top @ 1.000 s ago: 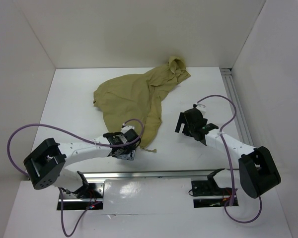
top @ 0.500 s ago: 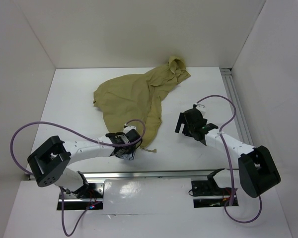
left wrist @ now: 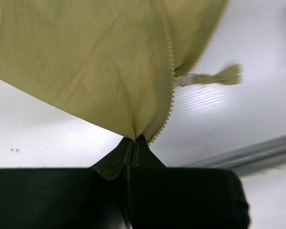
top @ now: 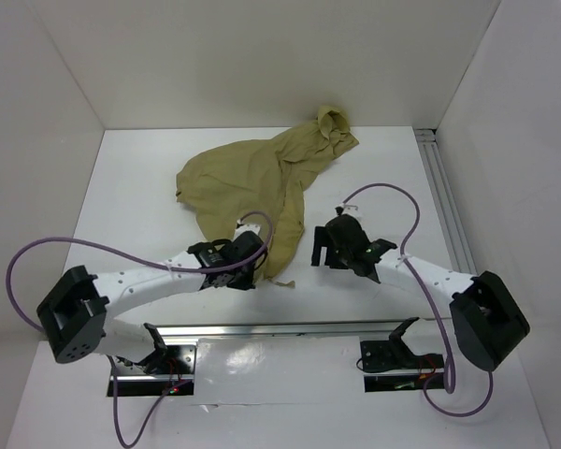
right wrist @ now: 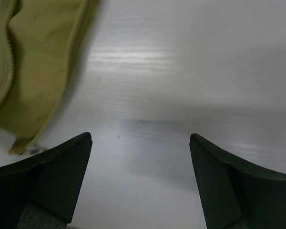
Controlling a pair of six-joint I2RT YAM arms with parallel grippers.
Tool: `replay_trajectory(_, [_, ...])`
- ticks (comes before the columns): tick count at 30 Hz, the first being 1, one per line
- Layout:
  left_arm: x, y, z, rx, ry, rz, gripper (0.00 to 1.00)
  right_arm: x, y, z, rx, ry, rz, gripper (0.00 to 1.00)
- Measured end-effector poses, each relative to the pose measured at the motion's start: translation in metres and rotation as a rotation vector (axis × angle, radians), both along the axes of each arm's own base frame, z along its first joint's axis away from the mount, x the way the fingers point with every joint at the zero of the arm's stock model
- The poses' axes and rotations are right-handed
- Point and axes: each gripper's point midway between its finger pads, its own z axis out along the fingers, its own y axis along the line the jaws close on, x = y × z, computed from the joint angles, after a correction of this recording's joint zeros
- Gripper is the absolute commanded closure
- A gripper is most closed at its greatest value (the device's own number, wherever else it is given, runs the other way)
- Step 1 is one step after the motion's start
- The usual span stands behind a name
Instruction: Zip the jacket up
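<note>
**Overhead view.** The jacket, thin olive-tan fabric, lies crumpled on the white table, left of centre and toward the far wall. You can see its hood bunched at the far right end. A narrower flap of cloth runs from the body down toward the arm bases. The body is creased, with one long fold across it.

**Left wrist view.** The left gripper is clenched on the near hem of that flap. Its two black fingers meet with no gap and pinch the fabric edge. A line of pale zipper teeth climbs away from just beside the pinch. A small fabric tab, blurred, hangs off the teeth to the right.

**Right wrist view.** The right gripper is released, with its jaws spread wide and nothing between them. It sits over bare table, near the flap's right edge. You see the jacket only at the upper left of this view, with zipper teeth along its border.
</note>
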Motion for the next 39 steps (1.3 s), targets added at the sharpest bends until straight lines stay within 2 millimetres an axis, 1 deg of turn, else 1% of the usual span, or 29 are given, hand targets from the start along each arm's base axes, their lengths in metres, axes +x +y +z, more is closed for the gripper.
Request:
replay_trajectory(5, [0.008, -0.012, 0.054, -0.170, -0.101, 0.040, 1.00, -0.028, 0.058, 0.005, 0.129, 0.012, 0.110, 0.12])
replay_trajectory(7, [0.011, -0.013, 0.073, -0.233, -0.143, 0.075, 1.00, -0.031, 0.078, 0.006, 0.183, 0.007, 0.117, 0.12])
replay_trajectory(8, [0.012, -0.012, 0.080, -0.259, -0.158, 0.095, 1.00, -0.032, 0.087, 0.002, 0.199, 0.015, 0.116, 0.12])
replay_trajectory(9, [0.014, -0.011, 0.086, -0.280, -0.174, 0.113, 1.00, -0.032, 0.093, -0.004, 0.205, 0.026, 0.111, 0.14])
replay_trajectory(10, [0.016, -0.010, 0.090, -0.298, -0.183, 0.136, 1.00, -0.033, 0.098, -0.011, 0.202, 0.046, 0.103, 0.14])
replay_trajectory(11, [0.018, -0.008, 0.093, -0.305, -0.192, 0.154, 1.00, -0.034, 0.102, -0.020, 0.198, 0.067, 0.090, 0.16])
replay_trajectory(12, [0.021, -0.006, 0.094, -0.312, -0.197, 0.177, 1.00, -0.030, 0.105, -0.024, 0.199, 0.071, 0.073, 0.18])
replay_trajectory(13, [0.023, -0.004, 0.094, -0.312, -0.201, 0.194, 1.00, -0.023, 0.115, -0.019, 0.226, 0.061, 0.060, 0.19])
replay_trajectory(14, [0.025, -0.002, 0.094, -0.313, -0.201, 0.209, 1.00, -0.020, 0.120, -0.019, 0.242, 0.061, 0.050, 0.19])
replay_trajectory(16, [0.029, 0.001, 0.094, -0.314, -0.205, 0.236, 1.00, -0.014, 0.127, -0.020, 0.267, 0.057, 0.025, 0.21])
replay_trajectory(17, [0.031, 0.003, 0.094, -0.312, -0.207, 0.246, 1.00, -0.012, 0.130, -0.021, 0.276, 0.056, 0.014, 0.26])
replay_trajectory(18, [0.032, 0.003, 0.094, -0.311, -0.207, 0.251, 1.00, -0.011, 0.131, -0.021, 0.281, 0.052, 0.008, 0.29])
replay_trajectory(20, [0.033, 0.005, 0.092, -0.306, -0.208, 0.259, 1.00, -0.010, 0.133, -0.022, 0.286, 0.052, -0.011, 0.35])
replay_trajectory(21, [0.034, 0.006, 0.092, -0.305, -0.209, 0.263, 1.00, -0.009, 0.133, -0.023, 0.287, 0.052, -0.021, 0.39])
replay_trajectory(22, [0.034, 0.006, 0.092, -0.306, -0.208, 0.266, 1.00, -0.007, 0.132, -0.024, 0.284, 0.050, -0.032, 0.56])
replay_trajectory(23, [0.035, 0.007, 0.092, -0.306, -0.209, 0.270, 1.00, -0.006, 0.131, -0.026, 0.280, 0.049, -0.042, 0.62])
replay_trajectory(24, [0.036, 0.008, 0.092, -0.307, -0.209, 0.277, 1.00, -0.005, 0.130, -0.027, 0.273, 0.050, -0.055, 0.73])
replay_trajectory(25, [0.038, 0.010, 0.092, -0.308, -0.208, 0.287, 1.00, -0.005, 0.128, -0.030, 0.264, 0.051, -0.068, 0.90])
replay_trajectory(26, [0.039, 0.011, 0.093, -0.311, -0.208, 0.297, 1.00, -0.005, 0.126, -0.033, 0.255, 0.054, -0.082, 0.99])
replay_trajectory(30, [0.042, 0.014, 0.093, -0.317, -0.204, 0.316, 1.00, -0.002, 0.115, -0.035, 0.224, 0.042, -0.134, 1.00])
replay_trajectory(33, [0.044, 0.017, 0.093, -0.320, -0.200, 0.325, 1.00, -0.004, 0.095, -0.031, 0.174, 0.030, -0.165, 1.00])
replay_trajectory(35, [0.044, 0.019, 0.092, -0.317, -0.192, 0.329, 1.00, -0.007, 0.076, -0.021, 0.144, 0.010, -0.182, 1.00])
replay_trajectory(39, [0.046, 0.025, 0.089, -0.311, -0.173, 0.333, 1.00, -0.006, 0.032, 0.010, 0.074, -0.056, -0.222, 1.00])
